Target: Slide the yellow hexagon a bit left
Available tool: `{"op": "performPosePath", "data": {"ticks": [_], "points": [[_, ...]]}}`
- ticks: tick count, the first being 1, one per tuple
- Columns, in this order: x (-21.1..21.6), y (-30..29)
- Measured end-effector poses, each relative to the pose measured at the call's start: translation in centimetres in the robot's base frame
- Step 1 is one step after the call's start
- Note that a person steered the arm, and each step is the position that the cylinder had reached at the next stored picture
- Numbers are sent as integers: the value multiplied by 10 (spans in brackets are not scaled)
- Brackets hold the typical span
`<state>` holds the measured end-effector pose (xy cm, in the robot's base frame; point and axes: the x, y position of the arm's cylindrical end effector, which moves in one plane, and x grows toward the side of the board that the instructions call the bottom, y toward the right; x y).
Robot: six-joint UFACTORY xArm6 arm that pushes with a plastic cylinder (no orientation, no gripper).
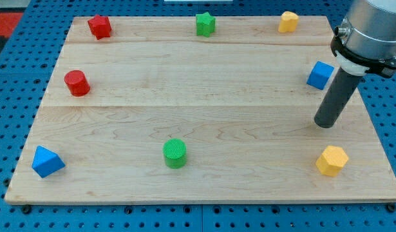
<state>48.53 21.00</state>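
The yellow hexagon (331,160) lies near the board's bottom right corner. My tip (326,123) rests on the board just above it, slightly to its left, a short gap apart and not touching it. A blue cube (320,75) sits above the tip, near the right edge, just left of the rod.
A second yellow block (288,21) is at the top right, a green star-like block (205,24) at top centre, a red block (100,26) at top left, a red cylinder (76,83) at left, a blue triangular block (46,161) at bottom left, a green cylinder (175,153) at bottom centre. The wooden board (198,90) lies on blue pegboard.
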Motion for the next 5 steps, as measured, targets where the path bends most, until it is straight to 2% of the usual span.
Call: {"op": "performPosePath", "data": {"ticks": [1, 2, 3, 4, 5], "points": [[0, 0], [-7, 34], [24, 69], [98, 92], [96, 31]]}}
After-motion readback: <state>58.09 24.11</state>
